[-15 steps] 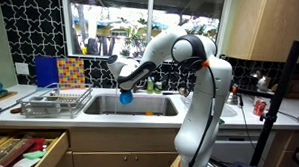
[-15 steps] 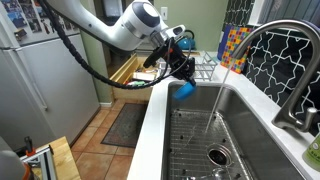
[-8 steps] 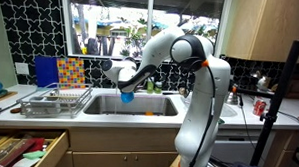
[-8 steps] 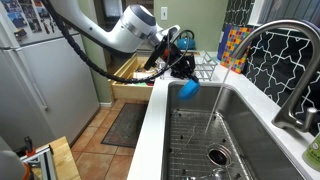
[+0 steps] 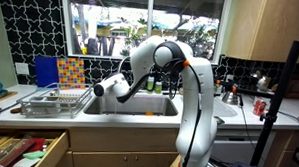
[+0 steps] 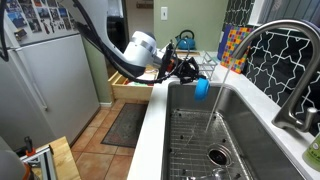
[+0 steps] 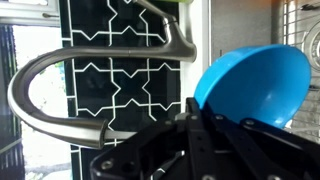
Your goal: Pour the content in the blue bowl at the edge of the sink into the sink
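Note:
The blue bowl (image 6: pixel 201 88) hangs over the far end of the steel sink (image 6: pixel 190 150), held by its rim and tipped on its side. In the wrist view the bowl (image 7: pixel 257 82) shows its open inside, and I see nothing in it. My gripper (image 6: pixel 192 76) is shut on the bowl's rim; in the wrist view its dark fingers (image 7: pixel 192 128) clamp the bowl's lower left edge. In an exterior view my wrist (image 5: pixel 110 89) is low over the sink's left end (image 5: pixel 130 105), and the bowl is hidden there.
A curved faucet (image 6: pixel 272 55) stands at the sink's far side and also shows in the wrist view (image 7: pixel 90 72). A wire dish rack (image 5: pixel 54 101) sits beside the sink. An open drawer (image 5: pixel 27 153) juts out below the counter. A fridge (image 6: pixel 40 80) stands beyond it.
The arm has swung along the sink, carrying the bowl farther over the basin. The bowl is tipped more on its side than before.

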`<action>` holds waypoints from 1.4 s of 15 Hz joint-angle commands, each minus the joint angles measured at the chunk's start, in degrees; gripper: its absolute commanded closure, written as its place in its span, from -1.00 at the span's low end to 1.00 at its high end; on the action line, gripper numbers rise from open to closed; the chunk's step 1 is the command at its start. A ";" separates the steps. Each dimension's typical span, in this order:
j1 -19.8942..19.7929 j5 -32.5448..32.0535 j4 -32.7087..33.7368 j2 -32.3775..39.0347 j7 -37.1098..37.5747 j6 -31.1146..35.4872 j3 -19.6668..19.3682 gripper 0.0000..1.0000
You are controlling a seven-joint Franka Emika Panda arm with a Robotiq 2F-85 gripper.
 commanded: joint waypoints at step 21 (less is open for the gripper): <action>1.39 -26.18 15.43 21.06 13.01 -26.23 1.82 0.97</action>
